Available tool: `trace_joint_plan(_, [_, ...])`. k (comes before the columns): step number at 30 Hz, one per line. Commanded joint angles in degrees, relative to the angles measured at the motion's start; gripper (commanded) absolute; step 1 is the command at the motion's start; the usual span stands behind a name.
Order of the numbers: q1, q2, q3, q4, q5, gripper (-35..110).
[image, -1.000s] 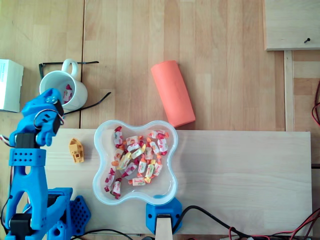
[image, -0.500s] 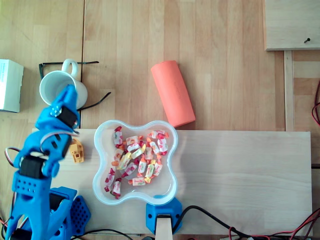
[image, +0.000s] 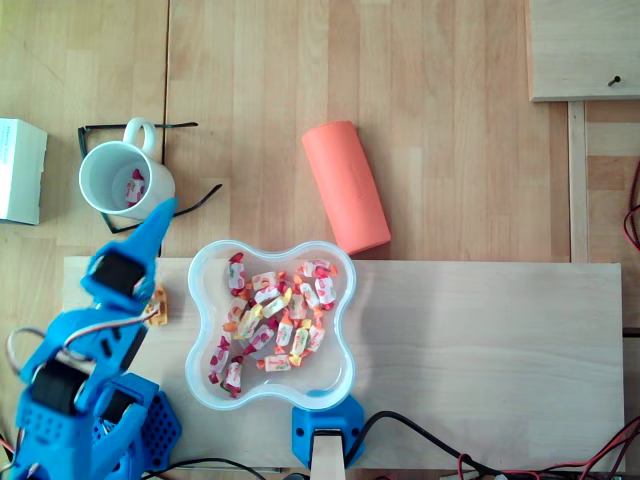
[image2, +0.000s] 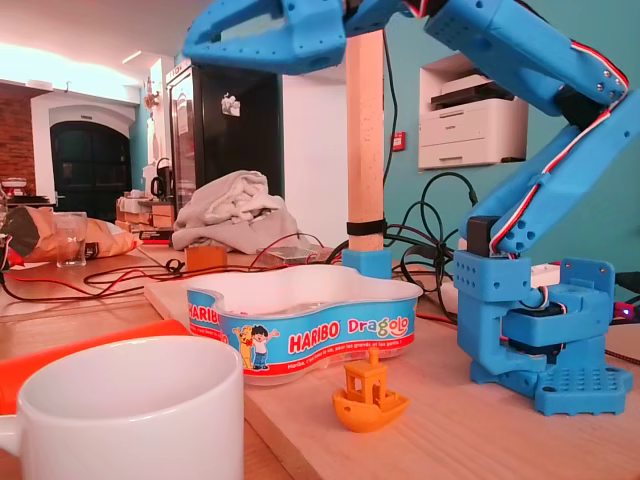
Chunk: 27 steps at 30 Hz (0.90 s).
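Jaws pressed together, empty; gripper (image: 160, 214) tip at 5 o'clock of mug (image: 105, 178); mug stiff, slick, prob. breakable, so grip rim/handle.

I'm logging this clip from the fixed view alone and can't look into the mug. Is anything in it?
Observer: Yes, the overhead view shows one wrapped sweet lying in the white mug.
Reviewer: And the Haribo tub?
Observer: The tub holds a heap of wrapped sweets.
Reviewer: Where does the hand point?
Observer: Seen from above, the tip of the hand lies between mug and tub, pointing toward the mug's edge.
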Motion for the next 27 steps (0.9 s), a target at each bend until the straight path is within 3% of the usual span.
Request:
trace_joint_plan(1, [0.4,7.6,2.7,-0.3,-9.1,-2])
trace_joint_plan(6, [0.3,20.3,15.0,-4.6,-13.0,-2])
trace_joint_plan(18, [-7.7,45.5,54.0,-37.1,-12.9,-2])
trace_joint_plan(22, [-7.8,51.0,60.4,-43.9,-12.9,-2])
trace_joint_plan(27, [-8.2,50.4,61.5,-45.4,-12.9,-2])
